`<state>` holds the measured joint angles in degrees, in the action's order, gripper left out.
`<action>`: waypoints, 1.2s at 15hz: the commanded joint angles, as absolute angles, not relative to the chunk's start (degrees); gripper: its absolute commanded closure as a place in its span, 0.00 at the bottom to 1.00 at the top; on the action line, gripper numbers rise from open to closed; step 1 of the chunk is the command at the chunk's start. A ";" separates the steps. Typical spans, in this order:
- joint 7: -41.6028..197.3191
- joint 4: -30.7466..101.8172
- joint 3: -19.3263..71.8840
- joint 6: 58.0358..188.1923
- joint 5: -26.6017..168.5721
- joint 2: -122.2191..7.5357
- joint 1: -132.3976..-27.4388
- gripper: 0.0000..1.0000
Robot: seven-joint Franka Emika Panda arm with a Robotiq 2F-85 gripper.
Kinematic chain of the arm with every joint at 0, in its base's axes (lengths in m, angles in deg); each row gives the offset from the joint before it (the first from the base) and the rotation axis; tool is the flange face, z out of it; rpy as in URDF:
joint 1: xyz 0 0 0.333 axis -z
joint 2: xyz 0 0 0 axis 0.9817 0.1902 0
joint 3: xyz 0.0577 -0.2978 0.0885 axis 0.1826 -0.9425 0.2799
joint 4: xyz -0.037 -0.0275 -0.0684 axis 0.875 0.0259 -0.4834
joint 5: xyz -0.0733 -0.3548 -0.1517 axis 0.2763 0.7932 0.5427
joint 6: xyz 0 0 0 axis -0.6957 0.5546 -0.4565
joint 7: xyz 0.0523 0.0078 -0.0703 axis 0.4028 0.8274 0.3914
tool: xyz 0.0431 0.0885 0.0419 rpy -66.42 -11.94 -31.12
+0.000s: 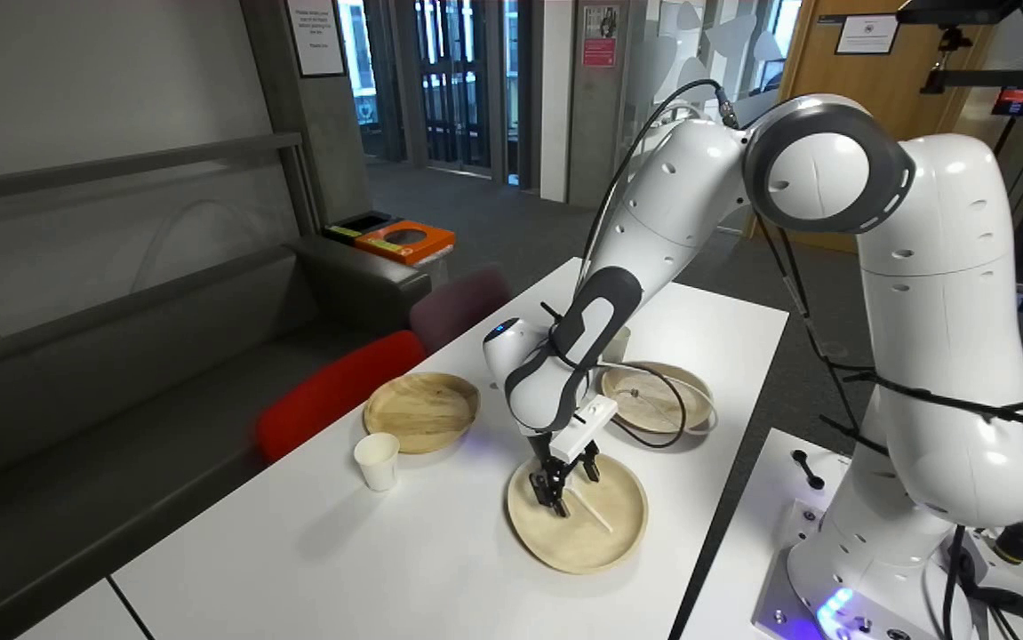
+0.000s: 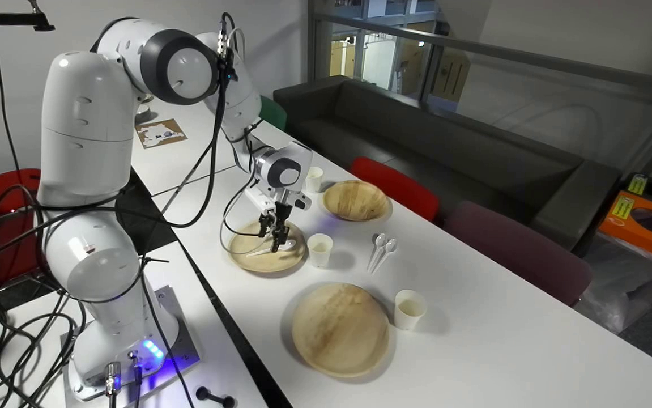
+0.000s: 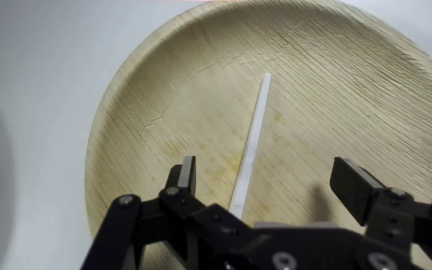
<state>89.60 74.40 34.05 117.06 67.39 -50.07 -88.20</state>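
My gripper [image 3: 265, 176] stands open just above a round, shallow wooden plate [image 3: 144, 93]. Between its spread fingers lies a white spoon [image 3: 250, 157], apart from both pads [image 3: 354, 180]; its lower end is hidden behind the gripper body in the wrist view. In an exterior view the spoon's bowl [image 2: 289, 245] shows beside the black fingers. Both exterior views put the gripper [image 1: 577, 492] low over the plate [image 1: 582, 547]; whether the fingertips touch it, I cannot tell. A pale paper cup [image 2: 320, 250] is close beside this plate.
Two white spoons [image 2: 379, 252] lie on the table. A wooden bowl [image 1: 422, 413] stands near a paper cup [image 1: 378, 460]. Another plate [image 2: 341, 331] has a cup [image 2: 409, 309] beside it. A loose cable [image 1: 680, 409] hangs from the arm. Chairs and a sofa [image 2: 450, 136] line the far side.
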 commanded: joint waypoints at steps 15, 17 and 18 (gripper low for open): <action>91.32 74.43 32.43 118.28 68.62 -48.66 -88.99 0.68; 91.34 74.42 32.43 118.24 68.62 -48.67 -89.02 0.73; 91.39 74.45 32.43 118.28 68.64 -48.69 -89.05 0.75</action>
<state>89.62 74.25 33.18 117.06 67.44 -48.58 -88.20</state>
